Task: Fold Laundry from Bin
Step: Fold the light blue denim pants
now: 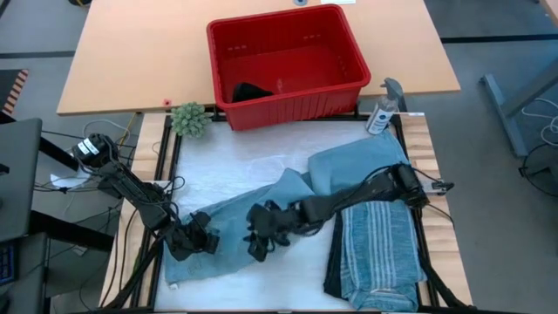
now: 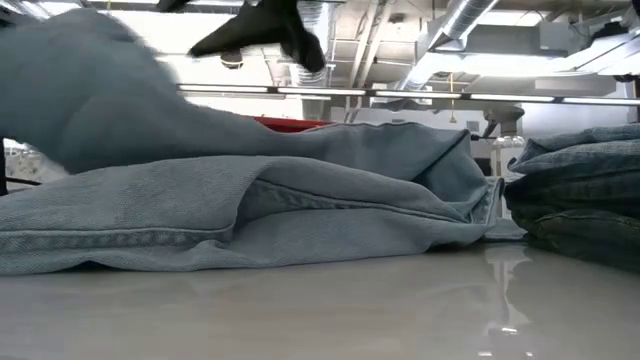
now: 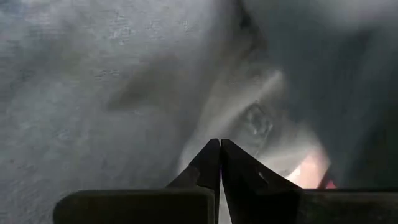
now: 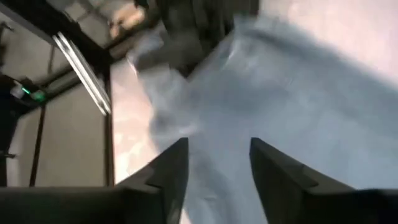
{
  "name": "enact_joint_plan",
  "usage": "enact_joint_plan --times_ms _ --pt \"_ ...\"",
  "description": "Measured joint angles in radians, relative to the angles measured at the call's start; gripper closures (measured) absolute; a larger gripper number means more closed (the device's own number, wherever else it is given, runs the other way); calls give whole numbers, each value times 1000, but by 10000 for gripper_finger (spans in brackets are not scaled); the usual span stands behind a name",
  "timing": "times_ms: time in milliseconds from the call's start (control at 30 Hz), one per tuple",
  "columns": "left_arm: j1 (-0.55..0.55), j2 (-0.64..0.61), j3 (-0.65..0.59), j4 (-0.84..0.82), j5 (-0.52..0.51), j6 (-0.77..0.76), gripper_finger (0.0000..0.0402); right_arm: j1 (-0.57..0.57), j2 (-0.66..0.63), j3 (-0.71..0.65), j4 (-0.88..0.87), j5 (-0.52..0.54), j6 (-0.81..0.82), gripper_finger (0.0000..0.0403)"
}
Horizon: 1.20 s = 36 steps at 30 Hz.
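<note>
1. The surface (image 1: pixel 235 166) carries 1 long light blue denim garment (image 1: pixel 261 218) spread slantwise across the white mat, partly doubled over near its middle.
2. The bin (image 1: pixel 288 61) stands at the far edge of the mat, red, with only 1 small black item (image 1: pixel 251 91) left inside.
3. A stack of folded laundry (image 1: pixel 375 253) lies on the right side of the mat, a striped blue-grey piece on top of darker cloth.
4. The right hand (image 1: pixel 261 237) hovers over the middle of the denim garment; its wrist view shows the 2 fingers apart with nothing between them.
5. The left hand (image 1: pixel 202 237) is at the garment's near-left end, fingers together; whether cloth is pinched between them cannot be told.

Risks, as I judge them:
1. With the right hand empty, the raised fold may slump and crease unevenly.
2. If the left hand pulls alone, the garment could drag askew across the mat.
3. The right arm reaches past the folded stack and could nudge it.
</note>
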<state>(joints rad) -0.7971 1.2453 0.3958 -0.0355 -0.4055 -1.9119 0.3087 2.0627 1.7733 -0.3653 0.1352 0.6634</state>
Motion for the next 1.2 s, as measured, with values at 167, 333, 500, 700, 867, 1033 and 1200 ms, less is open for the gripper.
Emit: enact_joint_plan --times_ms 167,333,500,700,867,1033,1200 --pt "0 0 0 -62 9 -4 400 27 -155 4 -229 1 -75 179" --pt "0 -1 1 -78 20 -2 400 121 -269 2 -763 238 -180 180" --pt "0 -38 17 48 16 69 400 153 -327 -45 -931 376 -240 180" --pt "13 -155 182 -48 18 196 400 101 -341 -157 -872 297 -362 180" --pt "18 -226 356 -326 -60 294 400 33 -343 -228 -788 245 -482 179" --pt "118 -230 414 -457 -166 396 400 -39 -343 -263 -727 163 -582 179" --pt "267 -150 414 -435 -43 549 400 -96 -343 -265 -695 88 -657 179"
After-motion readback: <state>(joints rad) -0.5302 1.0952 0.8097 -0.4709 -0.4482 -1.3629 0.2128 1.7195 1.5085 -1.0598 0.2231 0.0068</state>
